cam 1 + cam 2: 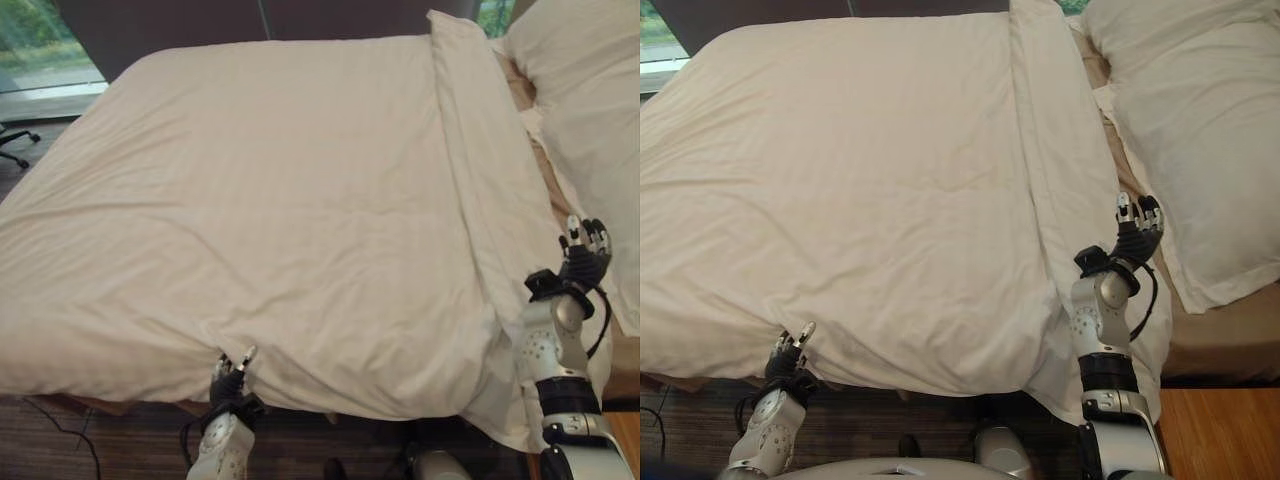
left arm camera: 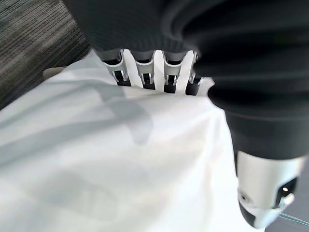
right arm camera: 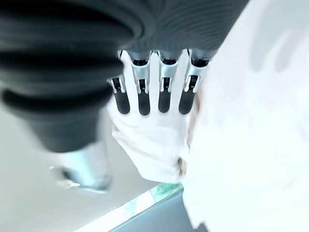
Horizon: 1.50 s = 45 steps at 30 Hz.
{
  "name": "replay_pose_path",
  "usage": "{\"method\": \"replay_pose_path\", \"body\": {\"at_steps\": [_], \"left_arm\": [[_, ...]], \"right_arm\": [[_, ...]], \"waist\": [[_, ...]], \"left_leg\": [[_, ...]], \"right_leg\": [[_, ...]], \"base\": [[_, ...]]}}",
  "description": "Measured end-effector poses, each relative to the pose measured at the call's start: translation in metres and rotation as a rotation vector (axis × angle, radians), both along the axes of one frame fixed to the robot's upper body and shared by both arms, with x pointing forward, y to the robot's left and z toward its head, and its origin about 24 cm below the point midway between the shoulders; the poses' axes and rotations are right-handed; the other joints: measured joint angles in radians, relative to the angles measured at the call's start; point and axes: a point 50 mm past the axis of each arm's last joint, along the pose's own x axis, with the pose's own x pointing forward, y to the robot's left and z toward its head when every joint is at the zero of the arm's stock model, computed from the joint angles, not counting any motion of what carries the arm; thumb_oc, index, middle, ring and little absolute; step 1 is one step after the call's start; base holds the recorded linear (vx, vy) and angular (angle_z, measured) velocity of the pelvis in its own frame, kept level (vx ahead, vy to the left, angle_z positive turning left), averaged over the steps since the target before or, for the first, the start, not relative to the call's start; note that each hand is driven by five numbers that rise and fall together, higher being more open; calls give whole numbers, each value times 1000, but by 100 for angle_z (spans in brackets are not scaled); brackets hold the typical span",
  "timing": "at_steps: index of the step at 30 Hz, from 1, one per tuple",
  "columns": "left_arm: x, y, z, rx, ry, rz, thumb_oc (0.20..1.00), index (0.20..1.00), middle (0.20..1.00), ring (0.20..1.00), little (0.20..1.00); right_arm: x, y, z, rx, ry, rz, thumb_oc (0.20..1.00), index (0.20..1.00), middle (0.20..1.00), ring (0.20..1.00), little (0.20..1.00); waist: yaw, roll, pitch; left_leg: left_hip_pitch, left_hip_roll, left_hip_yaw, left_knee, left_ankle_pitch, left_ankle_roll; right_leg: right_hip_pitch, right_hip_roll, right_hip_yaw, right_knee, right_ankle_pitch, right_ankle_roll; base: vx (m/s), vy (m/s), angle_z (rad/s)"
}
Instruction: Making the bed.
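A white duvet [image 1: 280,200] lies spread over the bed, with a turned-back band [image 1: 470,150] along its pillow end and some wrinkles near the front edge. My left hand [image 1: 230,385] is low at the duvet's near edge and pressed against the cloth [image 2: 120,159], its thumb standing clear. My right hand [image 1: 1135,238] is raised above the duvet's right edge. It is open with straight fingers [image 3: 149,92] and holds nothing.
Two white pillows [image 1: 590,90] lie on the tan sheet [image 1: 1220,330] at the right. A window [image 1: 40,40] and an office chair's base [image 1: 15,140] are at the far left. Dark carpet [image 1: 100,440] and wooden floor [image 1: 1220,430] lie below the bed.
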Motion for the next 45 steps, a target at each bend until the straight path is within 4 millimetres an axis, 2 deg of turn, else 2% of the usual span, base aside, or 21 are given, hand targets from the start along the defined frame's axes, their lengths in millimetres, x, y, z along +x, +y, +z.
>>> {"method": "replay_pose_path", "body": {"at_steps": [1,4,5,8,10,13,16,19,20,21,24,25,28,29,33,38,39,41,42,44,45], "left_arm": [[2,-3,-2,-4,13,-11,1000,1000,1000,1000,1000],[2,-15,-10,-28,41,-87,1000,1000,1000,1000,1000],[1,-20,-13,-47,44,-105,1000,1000,1000,1000,1000],[-1,-21,-17,-86,50,-96,1000,1000,1000,1000,1000],[-3,-21,-19,-100,54,-79,1000,1000,1000,1000,1000],[-7,-13,-22,-100,74,-32,1000,1000,1000,1000,1000],[-6,-10,-24,-116,82,-5,1000,1000,1000,1000,1000],[-8,-2,-25,-110,94,36,1000,1000,1000,1000,1000],[-10,5,-24,-86,103,44,1000,1000,1000,1000,1000],[-12,8,-24,-73,109,49,1000,1000,1000,1000,1000],[-18,11,-25,-64,125,59,1000,1000,1000,1000,1000],[-20,12,-26,-62,129,63,1000,1000,1000,1000,1000],[-26,13,-28,-55,147,78,1000,1000,1000,1000,1000],[-28,14,-30,-53,156,85,1000,1000,1000,1000,1000],[-31,15,-32,-50,172,90,1000,1000,1000,1000,1000],[-28,17,-30,-46,166,88,1000,1000,1000,1000,1000],[-27,13,-30,-56,158,90,1000,1000,1000,1000,1000],[-29,17,-28,-55,138,111,1000,1000,1000,1000,1000],[-31,21,-26,-47,126,129,1000,1000,1000,1000,1000],[-34,19,-25,-50,119,139,1000,1000,1000,1000,1000],[-32,19,-24,-46,117,143,1000,1000,1000,1000,1000]], "right_arm": [[2,1,5,51,-41,-8,200,200,200,200,200],[11,-9,17,84,-77,-29,200,200,200,200,200],[10,-20,5,104,-19,-61,200,200,200,200,200],[-3,-35,-32,172,116,-116,200,200,200,200,200],[-13,-41,-45,175,148,-131,200,200,200,200,200],[-14,-39,-52,178,143,-91,200,200,200,200,200],[-23,-38,-72,193,189,-75,200,200,200,200,200],[-36,-40,-97,195,277,-50,200,200,200,200,200],[-44,-41,-107,214,320,-54,200,200,200,200,200],[-62,-46,-127,241,393,-83,200,200,200,200,200],[-107,-50,-170,351,582,-152,200,200,200,200,200],[-159,-43,-208,446,784,-203,200,200,200,200,200],[-214,-20,-241,555,989,-221,200,200,200,200,200],[-232,-13,-249,588,1050,-228,200,200,200,200,200],[-237,-16,-250,595,1088,-220,200,200,200,200,200],[-207,-47,-228,376,1080,-121,200,200,200,200,200],[-182,-57,-211,238,1055,-60,200,200,200,200,200],[-153,-61,-187,51,999,20,200,200,200,200,200],[-128,-58,-163,-87,917,68,200,200,200,200,200],[-92,-47,-111,-285,698,122,200,200,200,200,200],[-81,-45,-98,-346,631,117,200,200,200,200,200]], "waist": [[-2,15,5],[-9,100,16],[-9,130,14],[-22,169,26],[-35,183,34],[-58,176,40],[-68,158,42],[-95,117,39],[-101,89,35],[-111,70,30],[-124,63,26],[-134,66,27],[-149,68,27],[-150,76,31],[-148,81,30],[-147,61,37],[-138,54,37],[-142,46,28],[-137,12,18],[-136,-2,14],[-135,-13,6]], "left_leg": [[-3,-3,0,0,1,1],[-21,-19,10,-6,3,5],[-31,-25,11,-5,2,6],[-50,-25,16,-2,2,7],[-52,-25,17,0,2,7],[-49,-18,18,-6,2,6],[-44,-16,19,-6,0,3],[-27,-18,25,-6,-3,-1],[-27,-19,41,-6,-3,-2],[-27,-25,41,-6,-3,-1],[-27,-31,45,-6,-5,2],[-27,-38,49,-6,-6,3],[-25,-42,76,-6,-9,9],[-26,-42,102,-6,-17,18],[-23,-39,127,-7,-22,21],[-4,-43,97,-6,-20,20],[-10,-35,97,-6,-18,23],[-3,-28,100,-6,-14,24],[13,-34,91,-6,-13,21],[27,-27,67,-6,-13,21],[30,-25,63,-6,-12,19]], "right_leg": [[-4,-4,0,0,-2,-1],[-24,-20,11,0,-4,8],[-35,-23,14,0,-1,9],[-59,-21,23,0,8,13],[-63,-18,27,0,8,13],[-61,-10,32,0,8,13],[-56,-7,33,0,6,10],[-48,-5,43,0,5,8],[-52,-7,51,0,4,7],[-50,-12,52,0,4,7],[-52,-19,55,0,3,12],[-55,-24,62,0,5,16],[-66,-22,86,0,6,19],[-74,-23,97,0,3,36],[-85,-22,94,6,3,39],[-63,-18,92,0,1,42],[-58,-15,76,4,-14,63],[-64,-11,67,26,-7,54],[-53,-15,56,32,2,40],[-19,-8,56,1,3,38],[-15,-6,55,1,4,37]], "base": [[11,49,8],[6,10,-6],[-18,-3,-11],[-14,-16,-8],[-5,-17,-8],[27,-5,-7],[11,7,4],[-5,16,-9],[-24,57,-13],[-19,50,-4],[-23,31,-3],[-32,43,-16],[-14,30,-32],[-14,44,-50],[-17,17,-25],[-34,16,3],[-71,16,0],[-58,15,4],[-48,19,14],[-17,15,14],[-14,28,17]]}}
